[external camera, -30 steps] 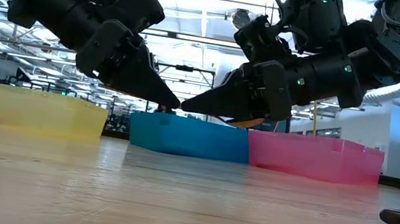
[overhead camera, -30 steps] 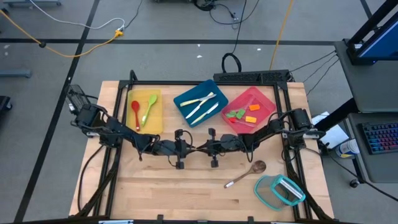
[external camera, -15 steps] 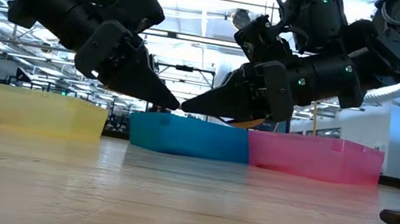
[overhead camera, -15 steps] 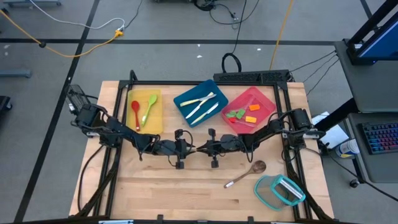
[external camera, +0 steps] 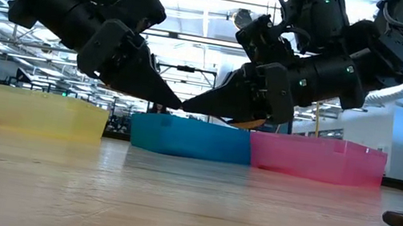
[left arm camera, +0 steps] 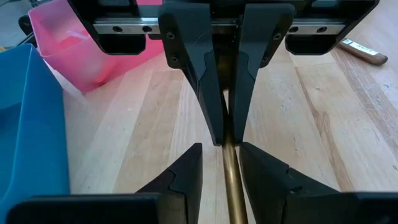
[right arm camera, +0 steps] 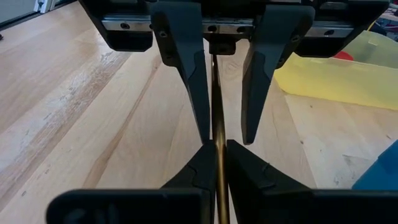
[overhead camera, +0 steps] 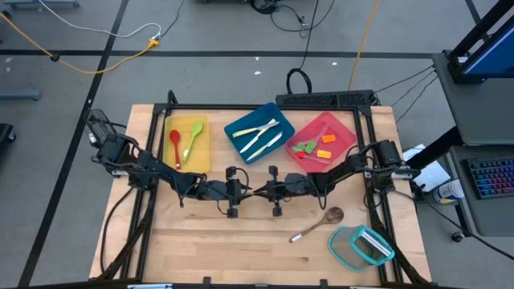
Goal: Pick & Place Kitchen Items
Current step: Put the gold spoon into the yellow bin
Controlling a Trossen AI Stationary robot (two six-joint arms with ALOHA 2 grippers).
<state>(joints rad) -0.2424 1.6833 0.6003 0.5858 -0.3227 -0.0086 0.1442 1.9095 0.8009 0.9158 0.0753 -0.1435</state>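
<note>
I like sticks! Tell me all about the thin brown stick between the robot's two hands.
The thin brown stick looks smooth, round and slightly shiny. It hangs roughly level above the wooden table. The right gripper pinches one end; the left gripper's open fingers stand around the other. Its tips are hidden.

The table is pale wood, with visible grain and a smooth, faintly satin finish. The yellow tray, blue tray and pink tray look like thin, slightly translucent plastic. Both grippers' fingers are matt dark plastic below a brushed metal rail. The thin rod between them has a glossy, brassy sheen. The wooden spoon looks dull brown. The container is clear plastic.
</note>
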